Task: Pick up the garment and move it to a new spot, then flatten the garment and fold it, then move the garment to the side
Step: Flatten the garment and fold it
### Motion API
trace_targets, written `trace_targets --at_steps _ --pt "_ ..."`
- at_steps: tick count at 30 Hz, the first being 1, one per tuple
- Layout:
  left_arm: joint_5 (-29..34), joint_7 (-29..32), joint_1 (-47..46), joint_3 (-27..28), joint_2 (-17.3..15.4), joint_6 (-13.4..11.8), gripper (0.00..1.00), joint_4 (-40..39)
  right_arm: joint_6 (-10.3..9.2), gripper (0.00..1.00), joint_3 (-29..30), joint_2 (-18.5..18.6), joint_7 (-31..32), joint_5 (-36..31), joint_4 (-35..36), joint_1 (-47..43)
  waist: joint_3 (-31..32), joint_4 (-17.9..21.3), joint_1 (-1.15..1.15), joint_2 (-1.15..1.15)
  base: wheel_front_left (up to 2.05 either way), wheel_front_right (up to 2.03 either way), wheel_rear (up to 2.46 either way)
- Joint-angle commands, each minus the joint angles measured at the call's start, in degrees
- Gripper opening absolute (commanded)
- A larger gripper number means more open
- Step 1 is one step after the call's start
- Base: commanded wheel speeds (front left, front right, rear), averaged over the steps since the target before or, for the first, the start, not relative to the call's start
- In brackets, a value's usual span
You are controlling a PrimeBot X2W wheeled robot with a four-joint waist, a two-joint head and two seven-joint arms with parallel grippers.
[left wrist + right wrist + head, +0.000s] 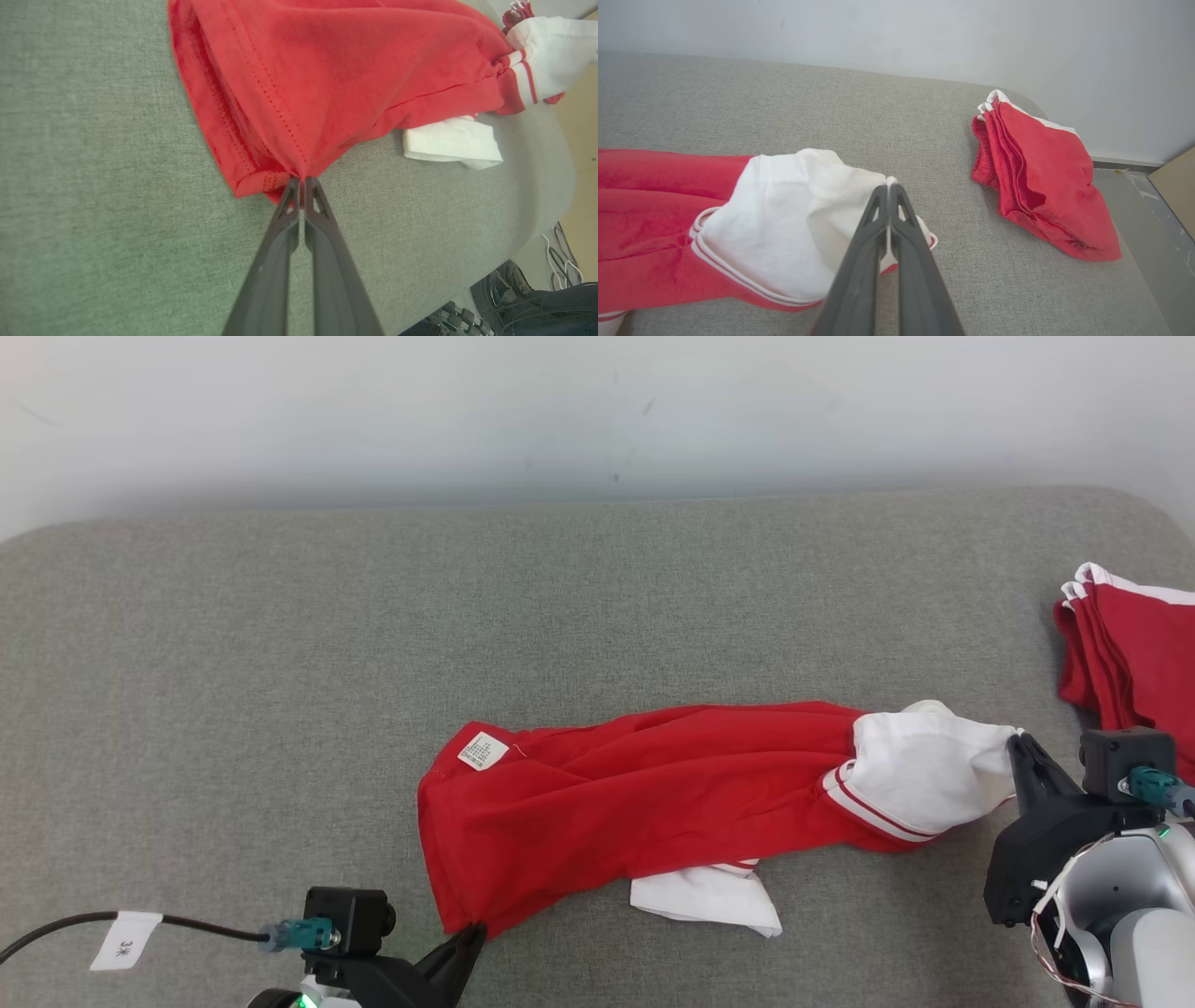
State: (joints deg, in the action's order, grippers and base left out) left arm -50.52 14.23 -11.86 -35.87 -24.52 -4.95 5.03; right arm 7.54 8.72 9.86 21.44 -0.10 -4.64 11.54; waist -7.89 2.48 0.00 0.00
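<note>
So the left gripper was pinched shut on the red hem corner of the one garment, and the right gripper was pinched shut on its white sleeve, with the cloth stretched between the two. One folded red pile sat near the right gripper.

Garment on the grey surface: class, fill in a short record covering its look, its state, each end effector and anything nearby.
garment: red with white sleeves, bunched, not yet flat
support: grey cushioned surface
left end effector: shut on the red hem corner
right end effector: shut on a white sleeve
nearby: folded red pile, apart, at the right edge
</note>
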Motion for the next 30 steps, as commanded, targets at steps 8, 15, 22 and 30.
trace_targets --at_steps 8,15,22,30 --pt "-0.36 -3.22 0.62 2.51 -0.66 -1.09 0.00 -2.73 -0.13 0.00 0.01 0.61 -1.33 0.26 1.02 0.41 0.59 0.01 0.00 0.00 0.00 0.00 0.00" --pt "-5.34 -8.69 -1.27 9.93 -0.63 0.83 0.00 -11.14 -0.13 0.00 -0.17 2.87 -7.61 1.44 6.04 4.06 -0.28 0.30 0.00 0.00 0.00 0.00 0.00" --pt "-8.37 -10.95 -6.74 16.16 -1.12 1.84 0.00 -16.33 -0.13 0.00 -1.22 6.54 -11.30 1.84 9.11 9.96 -1.52 1.41 0.00 0.00 0.00 0.00 0.00" --pt "-9.76 -11.14 -14.38 20.23 -0.85 0.98 0.00 -19.36 -0.13 0.00 -3.20 8.60 -13.60 1.78 9.71 18.09 -3.53 2.70 0.00 0.00 0.00 0.00 0.00"
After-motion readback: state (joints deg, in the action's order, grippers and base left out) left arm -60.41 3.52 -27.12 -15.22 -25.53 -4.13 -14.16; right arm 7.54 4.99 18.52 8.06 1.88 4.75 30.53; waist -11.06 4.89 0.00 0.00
